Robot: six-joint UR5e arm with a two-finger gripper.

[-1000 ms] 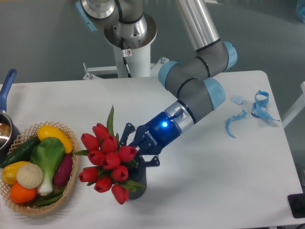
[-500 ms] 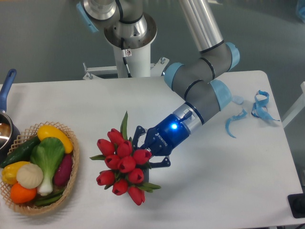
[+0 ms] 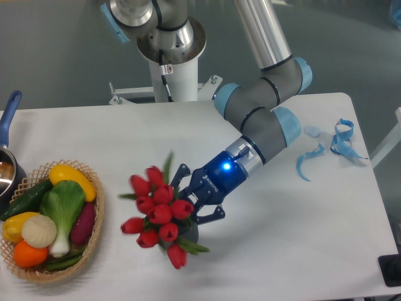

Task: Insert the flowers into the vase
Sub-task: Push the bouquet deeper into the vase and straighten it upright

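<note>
The flowers (image 3: 158,212), red tulips with green leaves, hang at the table's front centre with the blooms leaning left and toward the camera. My gripper (image 3: 193,202) comes in from the right, its lit blue wrist behind it, and is shut on the stems just behind the blooms. Of the vase (image 3: 192,233) only a dark grey sliver shows, directly under the bunch and below the lower finger. The bunch hides its mouth, so I cannot tell whether the stems are inside it.
A wicker basket (image 3: 95,233) full of toy vegetables stands at the front left. A pot with a blue handle (image 3: 10,108) sits at the left edge. Blue ribbon scraps (image 3: 341,141) lie at the right. The robot's base (image 3: 170,59) stands behind the table.
Over the last second my gripper carried the bunch to the right. In the last half second the blooms tipped a little lower and to the left, while the gripper hardly moved.
</note>
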